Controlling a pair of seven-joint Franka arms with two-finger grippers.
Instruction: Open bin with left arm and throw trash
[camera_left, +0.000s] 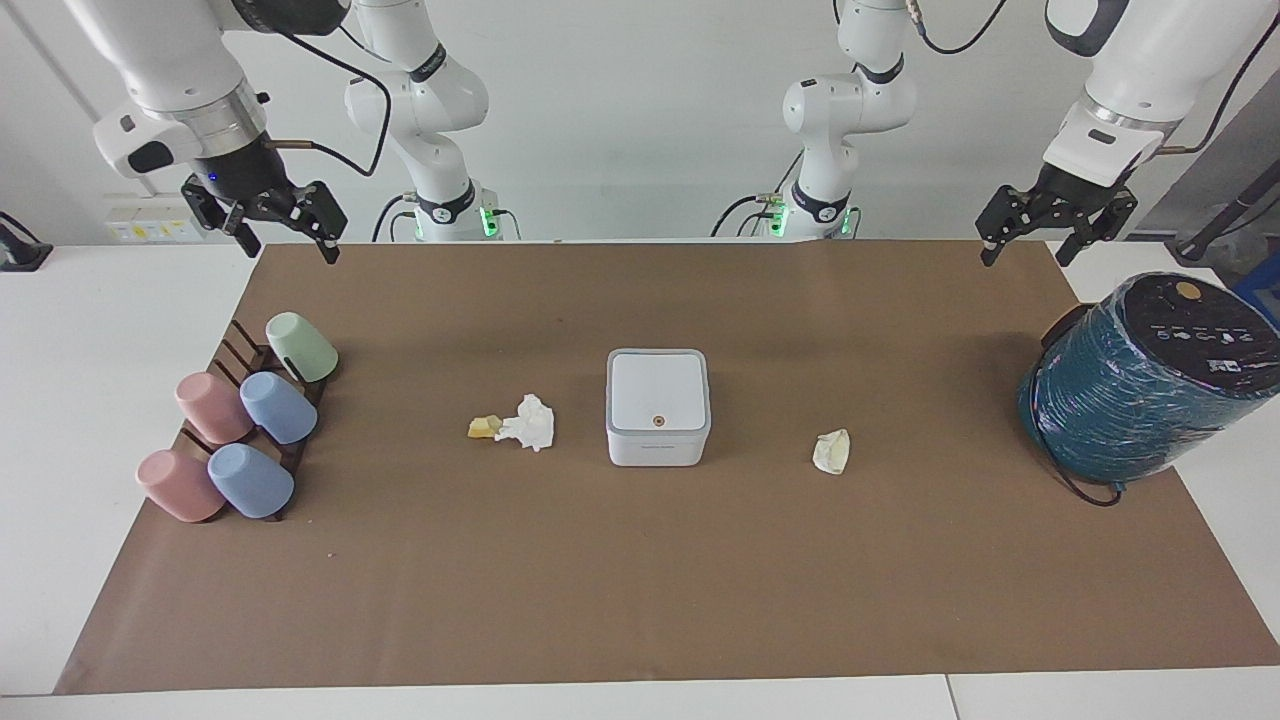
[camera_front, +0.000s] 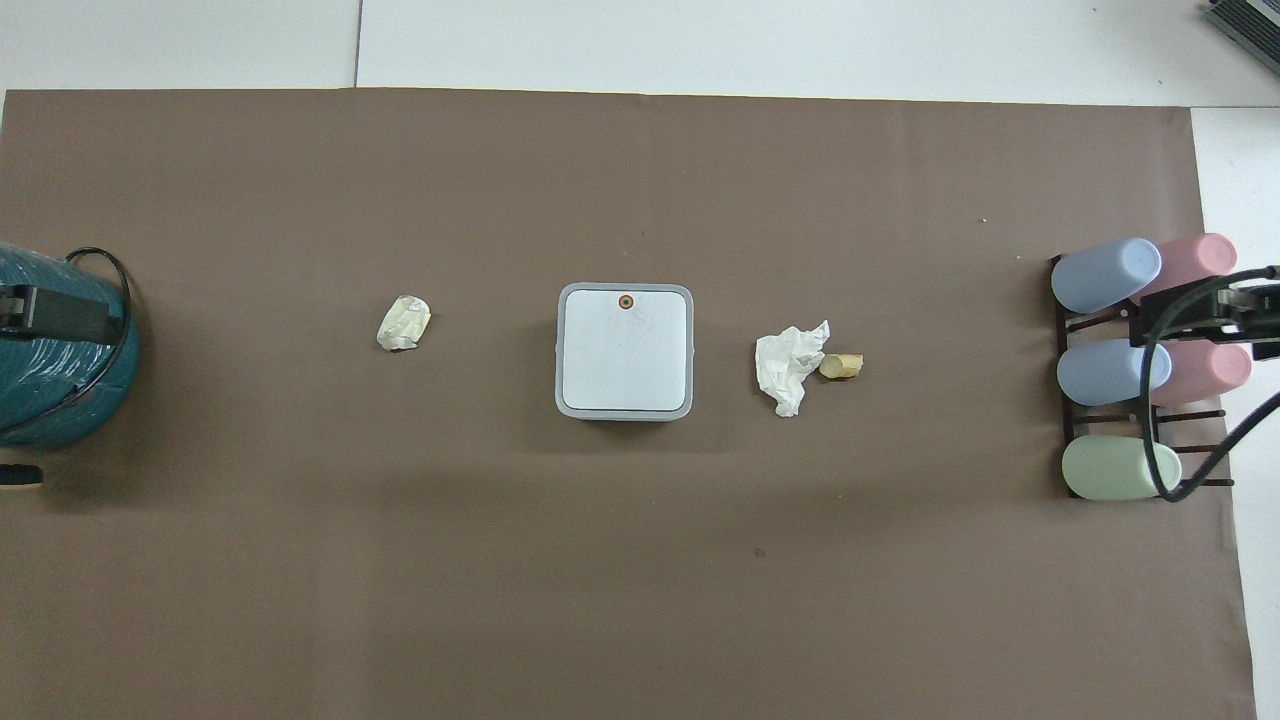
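The white square bin (camera_left: 658, 405) with a grey rim stands at the middle of the brown mat, lid shut, orange dot on top; it also shows in the overhead view (camera_front: 625, 350). A white tissue wad (camera_left: 528, 422) and a yellow-tan scrap (camera_left: 485, 427) lie touching beside the bin, toward the right arm's end. A cream paper wad (camera_left: 832, 451) lies beside the bin toward the left arm's end. My left gripper (camera_left: 1026, 255) hangs open and empty, high by the teal cylinder. My right gripper (camera_left: 290, 250) hangs open and empty, high over the cup rack's end of the mat.
A big teal wrapped cylinder (camera_left: 1150, 375) with a black cable lies at the left arm's end of the table. A dark rack with several pastel cups (camera_left: 235, 430) stands at the right arm's end. The brown mat (camera_left: 640, 590) covers most of the table.
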